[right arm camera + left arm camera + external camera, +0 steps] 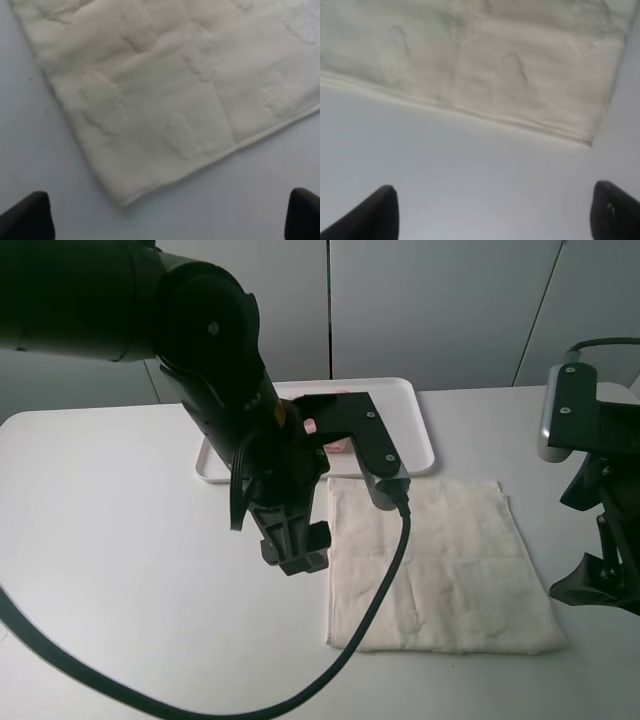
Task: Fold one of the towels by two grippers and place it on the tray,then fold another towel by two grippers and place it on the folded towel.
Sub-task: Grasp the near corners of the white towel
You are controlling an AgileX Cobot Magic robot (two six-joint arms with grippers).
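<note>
- The cream towel (440, 570) lies spread flat on the white table (120, 540), on the camera's side of the tray (405, 405). Its far edge runs just beside the tray's near rim.
- The towel's left edge is straight and fully exposed. The left gripper (295, 558) hangs over bare table just beside that edge, with its cable looping across the towel's near-left corner.
- In the left wrist view the hemmed edge and one corner of the towel (520, 75) show. There is only bare table between the left gripper's (495, 202) fingers, which are spread wide and hold nothing.
- The right gripper (600, 575) sits off the towel's right edge, near the near-right corner. Its wrist view shows that corner of the towel (165, 90) lying flat, with open table along both hems.
- The right gripper's (167, 212) fingers are likewise spread wide and hold nothing.
- Wide clear tabletop lies to the left of the towel and in front of it.
- The cream towel is off-white terry with faint raised motifs, crease lines crossing it, and a slightly wavy near edge.
- A sliver of the pink towel (338, 447) shows on the tray under the left arm (most of it is hidden, so I cannot tell how it is folded).
</note>
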